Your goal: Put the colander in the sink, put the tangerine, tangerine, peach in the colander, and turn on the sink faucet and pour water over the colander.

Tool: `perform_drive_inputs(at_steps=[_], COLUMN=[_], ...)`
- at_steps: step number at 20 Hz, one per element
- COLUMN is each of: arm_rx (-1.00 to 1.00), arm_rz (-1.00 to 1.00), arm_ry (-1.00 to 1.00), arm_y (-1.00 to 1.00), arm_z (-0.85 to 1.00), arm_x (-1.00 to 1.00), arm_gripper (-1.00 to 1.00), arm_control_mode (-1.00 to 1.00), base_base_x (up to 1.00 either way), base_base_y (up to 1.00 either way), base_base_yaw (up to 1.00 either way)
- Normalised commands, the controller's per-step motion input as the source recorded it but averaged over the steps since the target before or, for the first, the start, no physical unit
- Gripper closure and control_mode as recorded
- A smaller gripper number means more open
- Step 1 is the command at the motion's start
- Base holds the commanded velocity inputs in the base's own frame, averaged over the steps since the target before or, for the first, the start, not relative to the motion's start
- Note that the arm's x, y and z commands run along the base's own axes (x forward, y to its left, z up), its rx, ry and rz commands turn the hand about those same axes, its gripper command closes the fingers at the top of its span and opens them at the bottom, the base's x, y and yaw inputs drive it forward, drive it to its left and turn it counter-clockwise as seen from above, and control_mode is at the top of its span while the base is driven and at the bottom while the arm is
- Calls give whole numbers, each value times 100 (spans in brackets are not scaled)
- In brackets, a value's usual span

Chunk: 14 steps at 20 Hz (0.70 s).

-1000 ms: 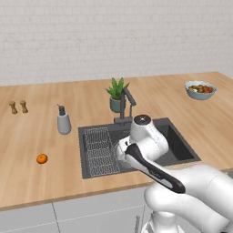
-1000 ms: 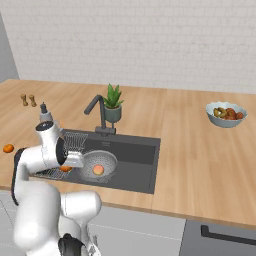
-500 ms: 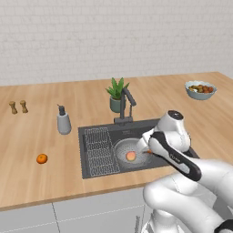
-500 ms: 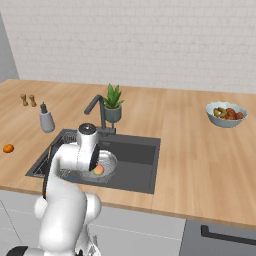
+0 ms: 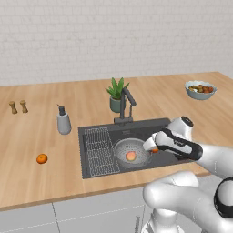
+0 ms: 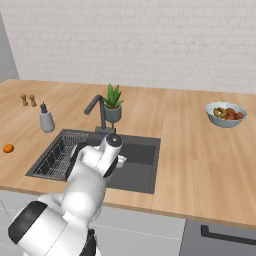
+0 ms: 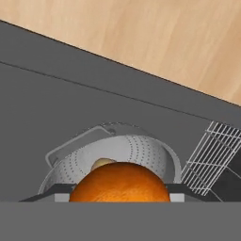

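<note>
One tangerine (image 7: 119, 182) in pincer (image 5: 154, 148), over colander (image 5: 123, 150)

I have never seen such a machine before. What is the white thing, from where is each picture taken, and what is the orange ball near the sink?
The white thing is a robot arm in a simulated kitchen. Two cameras ride behind it, left and right; the third sits on its hand. That hand holds a tangerine over the colander, a perforated metal bowl standing in the sink. A paler fruit, likely the peach, lies inside it. A second tangerine waits on the wooden counter. Around the sink stand the faucet, a plant, a soap dispenser, two small shakers and a fruit bowl.
</note>
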Motion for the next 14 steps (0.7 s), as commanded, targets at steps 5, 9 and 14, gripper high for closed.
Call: perform_drive_inputs(at_steps=[5, 9, 14], arm_rx=[7, 0, 0], arm_rz=[0, 1, 1], arm_ry=[7, 5, 8], arm_y=[0, 3, 1], arm_z=[-9, -23, -28], arm_x=[58, 35, 33], arm_gripper=[100, 100, 100], arm_control_mode=[-100, -100, -100], base_base_x=[0, 0, 0], base_base_y=[0, 0, 0], base_base_yaw=[0, 0, 0])
